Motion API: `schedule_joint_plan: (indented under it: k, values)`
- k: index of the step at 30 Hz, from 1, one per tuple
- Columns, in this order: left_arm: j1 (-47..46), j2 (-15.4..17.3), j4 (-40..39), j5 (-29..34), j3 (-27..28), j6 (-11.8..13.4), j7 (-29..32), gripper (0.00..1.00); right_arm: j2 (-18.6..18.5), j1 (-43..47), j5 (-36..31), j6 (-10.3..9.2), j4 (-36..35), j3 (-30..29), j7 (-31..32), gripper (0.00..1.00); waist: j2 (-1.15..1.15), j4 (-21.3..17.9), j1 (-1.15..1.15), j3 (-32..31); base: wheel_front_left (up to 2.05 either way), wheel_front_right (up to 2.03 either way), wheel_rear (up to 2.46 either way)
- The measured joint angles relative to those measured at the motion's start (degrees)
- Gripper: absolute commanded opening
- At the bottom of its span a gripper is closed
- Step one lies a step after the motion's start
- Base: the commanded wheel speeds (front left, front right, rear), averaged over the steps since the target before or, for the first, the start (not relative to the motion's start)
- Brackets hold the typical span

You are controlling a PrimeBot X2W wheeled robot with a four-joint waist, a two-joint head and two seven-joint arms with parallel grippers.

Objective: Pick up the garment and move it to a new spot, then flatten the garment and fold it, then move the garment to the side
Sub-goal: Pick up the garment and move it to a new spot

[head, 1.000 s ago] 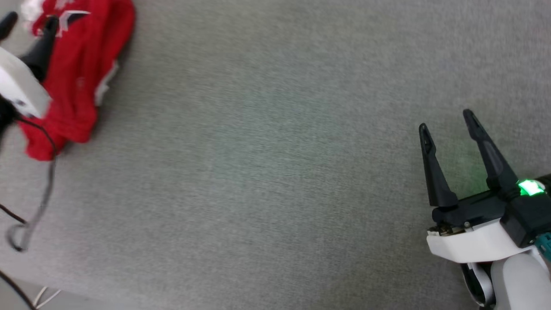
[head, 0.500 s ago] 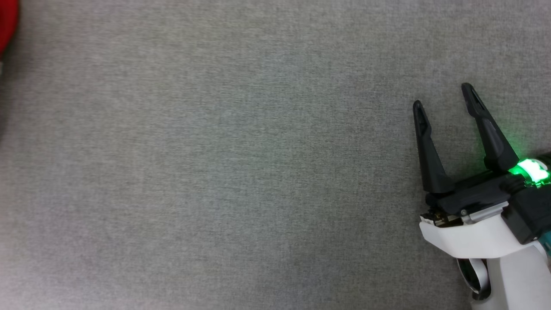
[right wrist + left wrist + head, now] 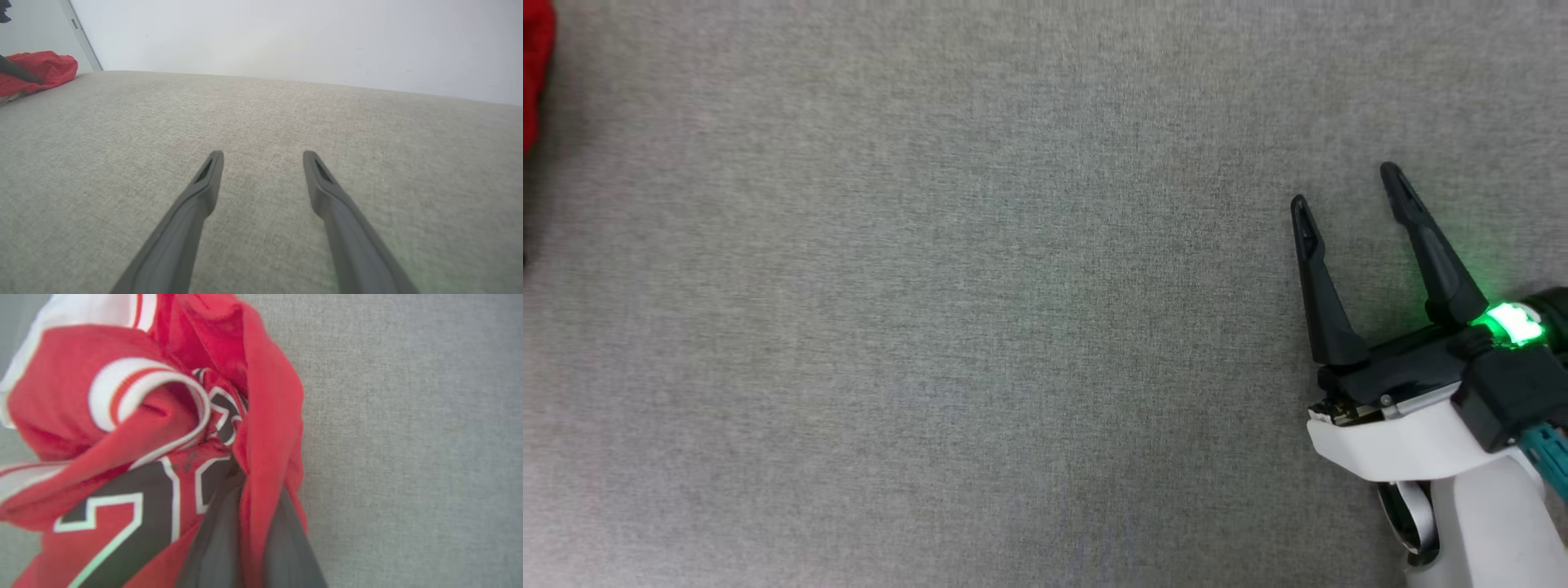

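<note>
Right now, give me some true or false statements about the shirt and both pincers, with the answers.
1. The left pincer is shut on a fold of the garment. True.
2. The right pincer holds a sleeve. False: its jaws stand open over the grey surface, holding nothing.
3. The garment lies spread out flat. False: it is bunched up.
4. The right pincer is apart from the garment. True.

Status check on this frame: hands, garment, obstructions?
Left hand shut on bunched garment. Right hand open, empty, over grey surface. No obstacle seen.
</note>
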Motion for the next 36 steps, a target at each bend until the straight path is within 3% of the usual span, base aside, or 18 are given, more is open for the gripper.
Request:
schedule_joint_plan:
  k: [12, 20, 28, 32, 36]
  values:
    - [2.34, 2.2, -3.33, 4.28, -4.54, 0.0, -17.69, 0.0, 1.83, 2.54, 2.74, -0.05, 4.87, -2.16, 0.49, 1.0, 0.0, -0.88, 0.0, -11.97, 0.0, 0.0, 0.0]
    - [5.27, -0.29, -9.89, 8.58, -7.67, 0.2, -26.7, 0.0, 2.5, 5.65, 3.64, -0.05, 6.23, -3.21, 0.49, 1.0, 0.0, -2.36, 0.0, -20.72, 0.0, 0.0, 0.0]
    - [9.66, -6.38, -18.64, 15.19, -12.51, 5.36, -32.85, 0.0, 2.77, 8.3, 4.55, -0.05, 6.93, -3.28, 0.51, 1.0, 0.0, -4.57, 0.0, -27.31, 0.0, 0.0, 0.0]
    - [14.55, -12.8, -23.2, 18.58, -18.19, 9.26, -33.05, 0.0, 2.82, 8.89, 4.64, -0.05, 6.87, -3.79, 0.51, 1.0, 0.0, -6.26, 0.0, -28.91, 0.0, 0.0, 0.0]
    - [19.28, -19.78, -24.97, 21.17, -24.69, 10.8, -33.08, 0.0, 2.83, 9.01, 5.19, -0.05, 6.59, -4.5, 0.51, 1.0, 0.0, -8.2, 0.0, -29.5, 0.0, 0.0, 0.0]
